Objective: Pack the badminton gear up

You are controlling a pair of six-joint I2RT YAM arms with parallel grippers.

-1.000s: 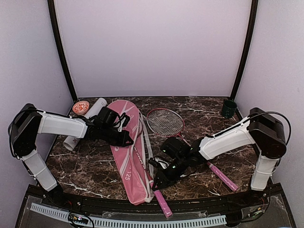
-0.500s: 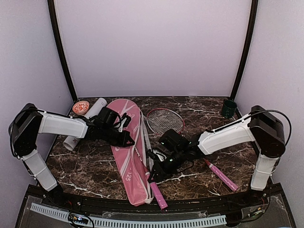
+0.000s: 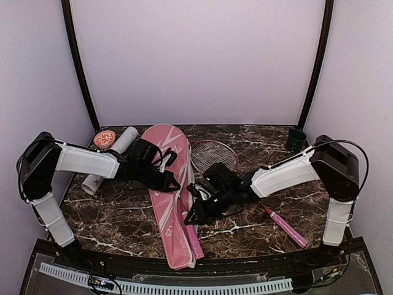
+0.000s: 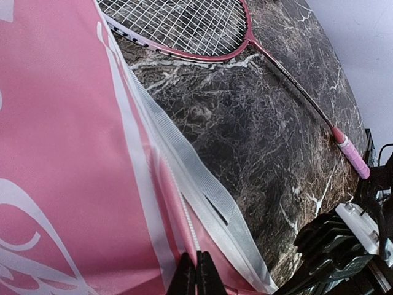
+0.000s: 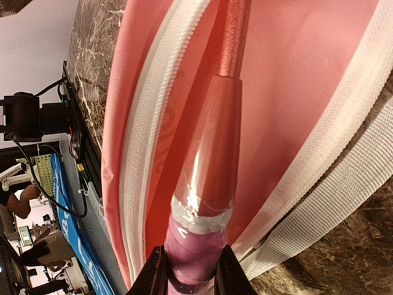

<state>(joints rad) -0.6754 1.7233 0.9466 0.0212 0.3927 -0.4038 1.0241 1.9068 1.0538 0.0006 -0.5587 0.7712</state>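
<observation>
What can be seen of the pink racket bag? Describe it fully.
The pink bag is racket-shaped fabric with white lettering and white zip edging. It lies flat on the table, wide end far. The left fingers pinch its open edge; a racket held by the right fingers reaches into the opening.

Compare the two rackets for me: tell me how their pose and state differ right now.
The held racket is gripped at its pink handle by the right gripper; the loose racket lies free on the table. The held racket's shaft runs into the open pink bag, head hidden; the loose racket's strung head lies bare outside it. Both have red shafts and pink handles.
</observation>
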